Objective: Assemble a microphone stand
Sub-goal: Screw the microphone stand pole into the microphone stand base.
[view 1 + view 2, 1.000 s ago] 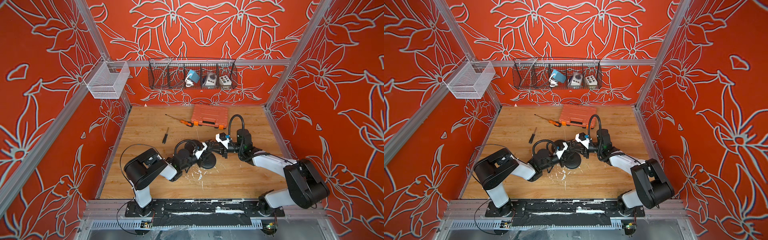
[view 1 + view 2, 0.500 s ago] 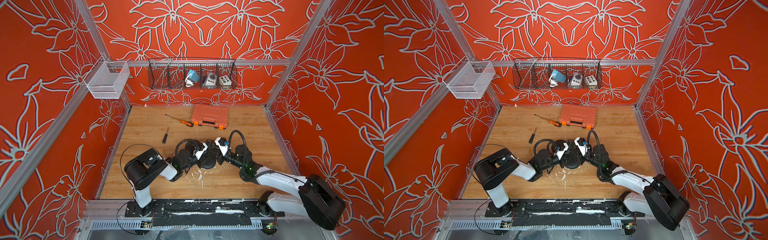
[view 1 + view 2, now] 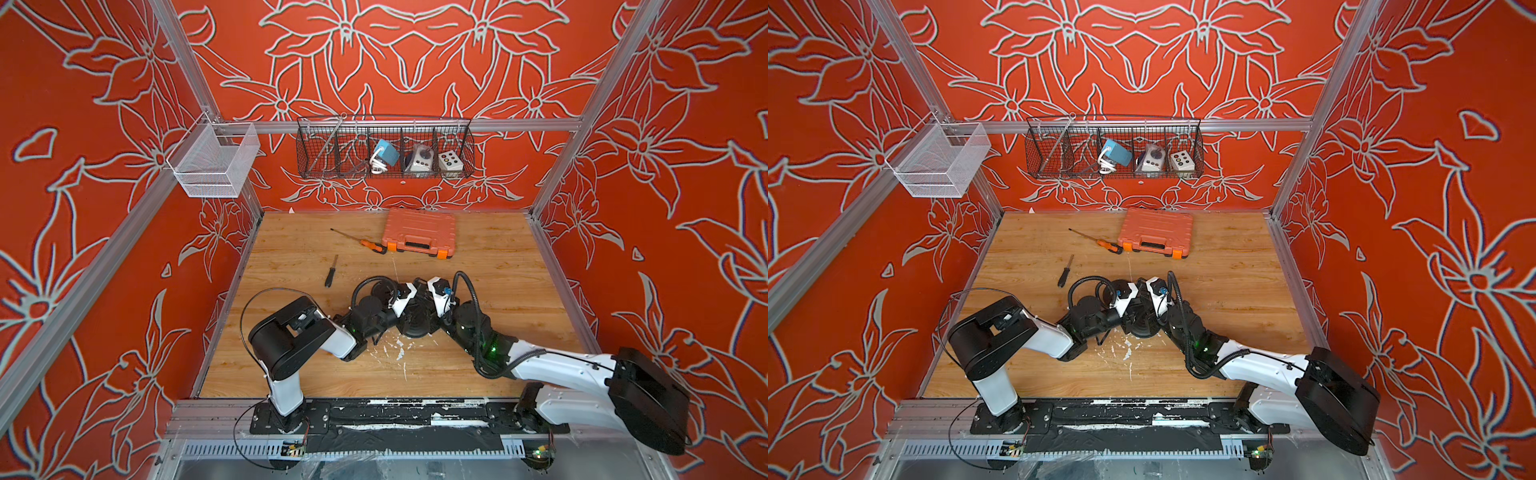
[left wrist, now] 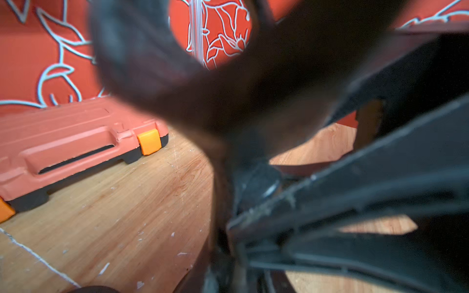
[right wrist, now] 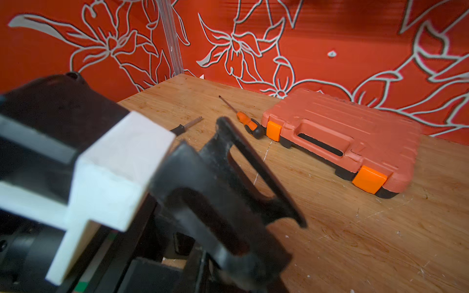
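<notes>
My left gripper and right gripper meet right over the round black stand base, which sits in the middle of the wooden table, well apart from the orange case. Both have their jaws pressed together, but I cannot tell if they pinch anything.

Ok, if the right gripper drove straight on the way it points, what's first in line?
Probably the left arm's white, blocky wrist housing, sitting close across the right gripper's line in the right wrist view. Farther on lies the small black-handled screwdriver on the wooden table. Depth is unclear.
</notes>
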Robot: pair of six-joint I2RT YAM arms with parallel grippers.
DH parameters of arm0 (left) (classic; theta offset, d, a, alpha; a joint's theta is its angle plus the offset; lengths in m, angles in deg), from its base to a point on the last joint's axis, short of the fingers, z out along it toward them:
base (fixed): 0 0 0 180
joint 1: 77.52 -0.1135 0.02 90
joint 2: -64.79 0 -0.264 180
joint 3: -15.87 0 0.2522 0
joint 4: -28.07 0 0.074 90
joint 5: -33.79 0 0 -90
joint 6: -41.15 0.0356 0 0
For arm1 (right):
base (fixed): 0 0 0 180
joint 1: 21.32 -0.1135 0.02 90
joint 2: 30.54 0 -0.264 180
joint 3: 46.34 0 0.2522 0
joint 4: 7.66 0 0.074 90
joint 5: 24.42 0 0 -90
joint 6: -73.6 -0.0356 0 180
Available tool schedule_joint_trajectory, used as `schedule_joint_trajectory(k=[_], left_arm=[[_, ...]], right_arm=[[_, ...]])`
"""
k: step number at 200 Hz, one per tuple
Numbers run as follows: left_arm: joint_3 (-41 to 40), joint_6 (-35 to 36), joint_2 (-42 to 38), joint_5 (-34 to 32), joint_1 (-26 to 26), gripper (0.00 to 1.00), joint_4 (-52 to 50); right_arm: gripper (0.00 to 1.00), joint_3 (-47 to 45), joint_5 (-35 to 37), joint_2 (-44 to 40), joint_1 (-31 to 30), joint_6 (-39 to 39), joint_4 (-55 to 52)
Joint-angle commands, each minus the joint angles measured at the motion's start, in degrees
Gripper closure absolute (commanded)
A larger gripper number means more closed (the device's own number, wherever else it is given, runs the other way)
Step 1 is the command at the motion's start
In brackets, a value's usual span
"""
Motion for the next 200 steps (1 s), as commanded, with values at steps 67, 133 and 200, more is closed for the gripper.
schedule_joint_trajectory(k=[67,133,200], left_arm=[[-1.44,2.23,2.27,-0.72,0.40,0.97,-2.51],[-1.90,1.95,1.94,0.17,0.49,0.97,-2.76],[-2.47,1.85,2.03,0.84,0.49,0.97,-2.32]], right_arm=[[0.33,-4.51,-36.16,-6.11,14.87,6.87,-4.10],[0.38,-1.76,-63.21,1.04,25.42,13.05,1.73],[0.41,7.58,-74.99,9.70,29.67,22.54,-4.53]])
